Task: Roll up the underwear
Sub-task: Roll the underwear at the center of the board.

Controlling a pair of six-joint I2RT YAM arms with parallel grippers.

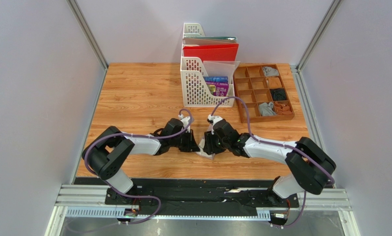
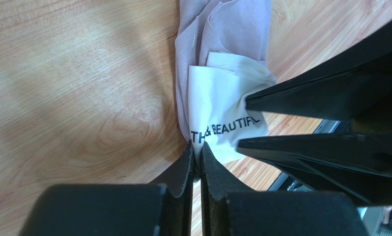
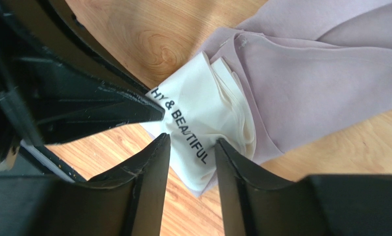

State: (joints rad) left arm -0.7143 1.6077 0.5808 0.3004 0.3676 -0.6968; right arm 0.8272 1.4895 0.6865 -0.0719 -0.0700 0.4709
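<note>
The pale pinkish underwear (image 2: 232, 39) lies on the wooden table, its cream edge band (image 2: 222, 103) printed with dark letters. My left gripper (image 2: 197, 143) is shut on the near edge of that band, cloth pinched between its tips. In the right wrist view the same underwear (image 3: 321, 83) spreads to the right, and my right gripper (image 3: 192, 138) stands open with its jaws either side of the folded band (image 3: 198, 108). From above, the left gripper (image 1: 195, 145) and right gripper (image 1: 207, 145) meet nose to nose over the underwear (image 1: 204, 154), which they mostly hide.
A wooden divider tray (image 1: 242, 113) at the back right holds small bundled cloths in grey, black and orange. White file racks (image 1: 195, 88) with a red folder and books stand behind the grippers. Grey walls close in both sides.
</note>
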